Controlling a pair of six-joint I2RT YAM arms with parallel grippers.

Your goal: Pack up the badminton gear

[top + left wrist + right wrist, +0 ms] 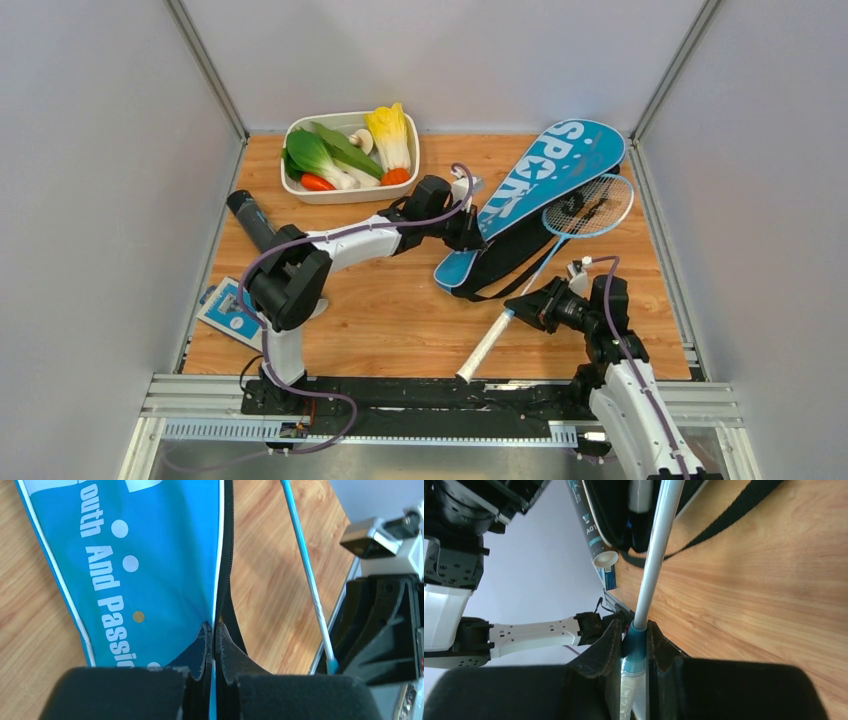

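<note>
The blue "SPORT" cover (552,165) lies diagonally at the back right, its black strap (500,265) trailing toward the front. My left gripper (472,228) is shut on the cover's white-piped edge, which shows close up in the left wrist view (214,636). A light-blue racket (588,206) is held up partly over the cover, its white handle (487,345) pointing to the front. My right gripper (532,305) is shut on the racket's blue collar (634,641), where shaft meets handle. A white handle (640,495) shows inside the cover's open mouth. The black tube (250,215) lies at the left. No shuttlecocks are in view.
A white tray (300,190) of toy vegetables stands at the back left. A small blue-and-white card (225,305) lies at the table's left edge near the left arm's base. Grey walls close in both sides and the back.
</note>
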